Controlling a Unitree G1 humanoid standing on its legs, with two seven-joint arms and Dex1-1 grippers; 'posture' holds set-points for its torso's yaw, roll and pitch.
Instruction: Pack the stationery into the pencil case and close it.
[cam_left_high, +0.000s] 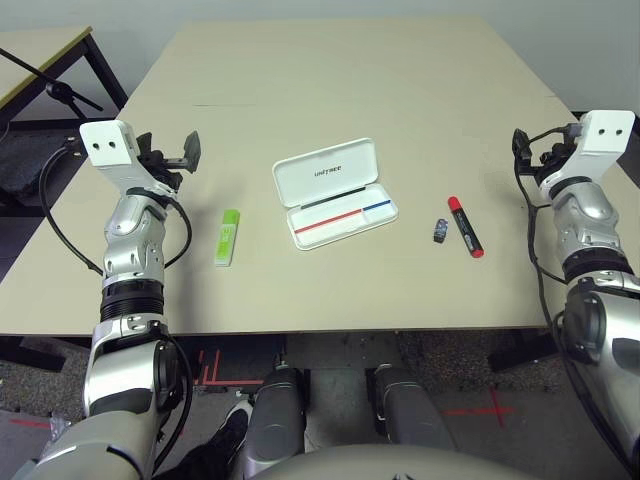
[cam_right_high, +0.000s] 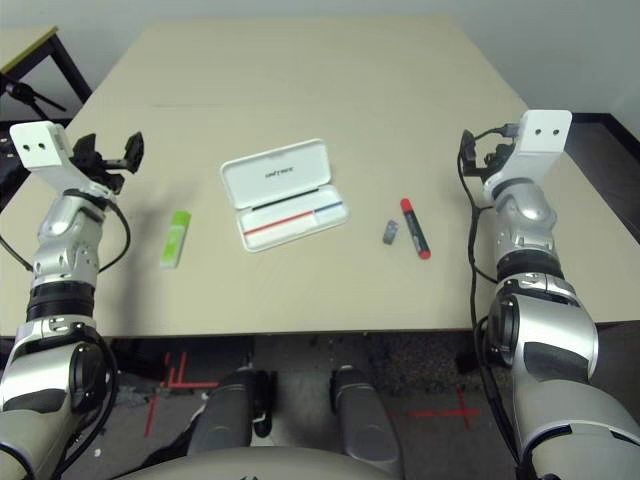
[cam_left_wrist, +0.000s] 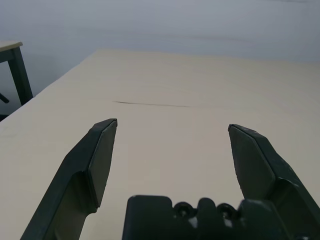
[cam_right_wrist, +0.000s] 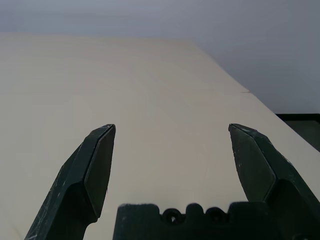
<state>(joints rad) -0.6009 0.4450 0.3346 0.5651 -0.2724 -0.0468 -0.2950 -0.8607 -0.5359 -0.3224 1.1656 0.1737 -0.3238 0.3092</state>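
Note:
The white pencil case (cam_left_high: 334, 190) lies open at the middle of the table, its lid tipped back and a red-and-blue stripe showing inside. To its left a lime-green highlighter (cam_left_high: 228, 237) rests flat. On the case's right lie a tiny dark block (cam_left_high: 440, 231) and, just beyond it, a black marker (cam_left_high: 465, 227) with a red cap. My left gripper (cam_left_high: 180, 153) hovers above the table's left side, behind the highlighter, open and empty (cam_left_wrist: 172, 127). Raised at the right edge, well clear of the marker, my right gripper (cam_left_high: 520, 145) is also open and empty (cam_right_wrist: 172, 130).
The beige table (cam_left_high: 350, 80) stretches bare behind the case. Another table (cam_left_high: 40, 45) with a dark stand stands off to the far left. Black cables hang from both wrists. The front edge of the table runs close below the items.

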